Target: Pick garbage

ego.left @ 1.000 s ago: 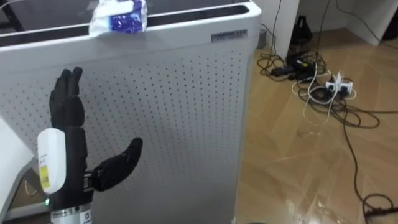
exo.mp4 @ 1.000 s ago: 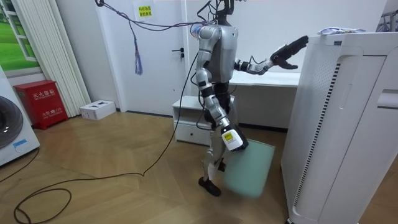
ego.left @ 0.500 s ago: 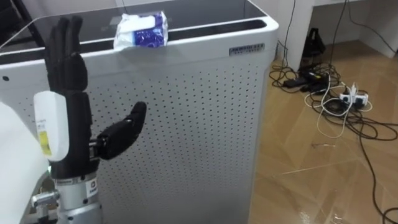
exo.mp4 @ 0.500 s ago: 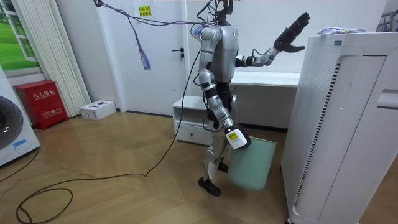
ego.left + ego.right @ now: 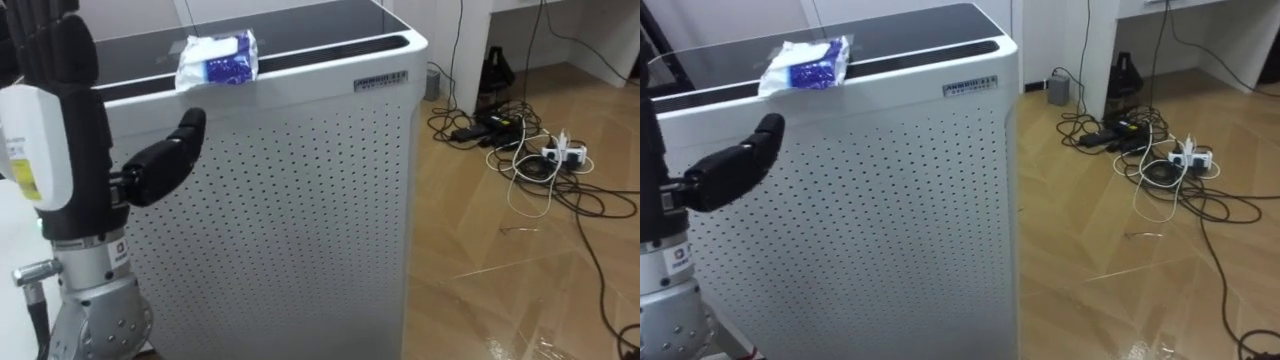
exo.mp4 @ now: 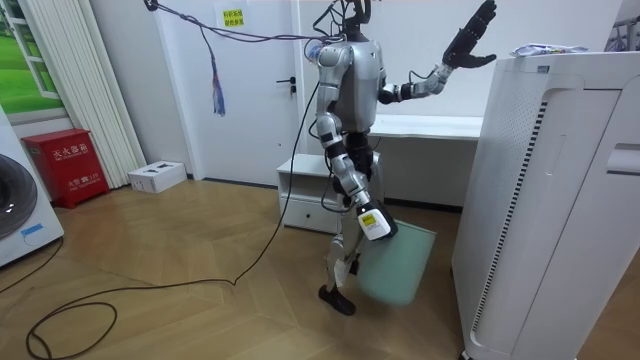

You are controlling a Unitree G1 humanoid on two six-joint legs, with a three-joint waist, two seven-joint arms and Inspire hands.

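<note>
Standing on the wooden floor point(image 5: 480, 280), the robot faces a tall white perforated cabinet point(image 5: 300, 200), which rises to about the height of its shoulders at the room view's right. A pale green bin point(image 6: 402, 266) hangs low beside the robot's legs, tilted and clear of the floor. The right hand point(image 6: 372, 225) is down against the bin's near edge, and its fingers are clenched on the bin. The left hand point(image 5: 80, 120) is raised in front of the cabinet's upper edge, palm toward the panel. Its fingers point(image 5: 55, 45) are straight and released, pointing up, with the thumb spread out to the side, and it holds nothing. A tangle of cables point(image 5: 530, 160) and plugs lies on the floor beyond the cabinet's right side. The garbage, a crumpled white and blue packet point(image 5: 217, 58), lies on the cabinet's dark top by the front rim, near the left hand's thumb but apart from it.
</note>
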